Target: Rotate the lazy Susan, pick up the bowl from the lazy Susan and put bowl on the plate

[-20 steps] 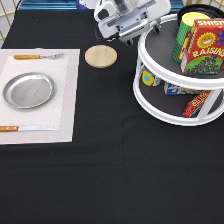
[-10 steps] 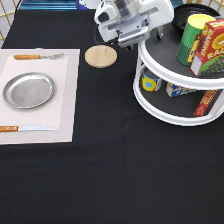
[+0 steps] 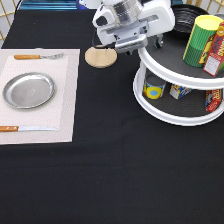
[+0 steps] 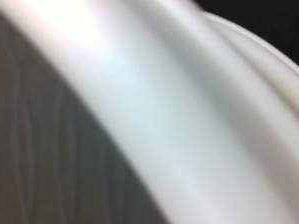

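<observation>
Filling the exterior view's three o'clock side, the lazy Susan (image 3: 165, 116) carries the black bowl (image 3: 189, 15) at one o'clock on its upper tier. Only the wrist view shows its white rim (image 4: 168, 115) close up. The plate (image 3: 28, 90) sits empty at nine o'clock. The gripper (image 3: 150, 46) hovers at the tier's edge; its jaws are parted.

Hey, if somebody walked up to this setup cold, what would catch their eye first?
Probably the white two-tier lazy Susan at the exterior view's right, loaded with bright packages, and the gripper at its upper rim. The black bowl sits at the back of the top tray, near the exterior view's top. At the left, the silvery plate lies bare on a placemat.
</observation>
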You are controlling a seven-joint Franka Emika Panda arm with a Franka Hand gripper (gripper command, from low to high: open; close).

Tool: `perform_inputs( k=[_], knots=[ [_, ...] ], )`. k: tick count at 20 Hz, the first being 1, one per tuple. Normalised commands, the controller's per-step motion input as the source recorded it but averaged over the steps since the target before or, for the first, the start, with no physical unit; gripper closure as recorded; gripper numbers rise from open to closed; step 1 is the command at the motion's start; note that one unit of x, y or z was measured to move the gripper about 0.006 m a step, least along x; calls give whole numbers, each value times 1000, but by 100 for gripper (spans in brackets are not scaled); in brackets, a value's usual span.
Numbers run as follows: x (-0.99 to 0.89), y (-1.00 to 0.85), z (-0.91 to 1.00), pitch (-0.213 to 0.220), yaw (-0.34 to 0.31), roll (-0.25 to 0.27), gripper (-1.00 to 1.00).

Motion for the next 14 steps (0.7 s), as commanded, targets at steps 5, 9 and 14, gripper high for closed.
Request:
perform_inputs(
  k=[5,9,14],
  knots=[
    [858,-121,-19,86,64,-52,-100],
    [770,-26,43,26,99,-75,-100],
    [260,-202,354,-2,105,-29,-100]
  ],
)
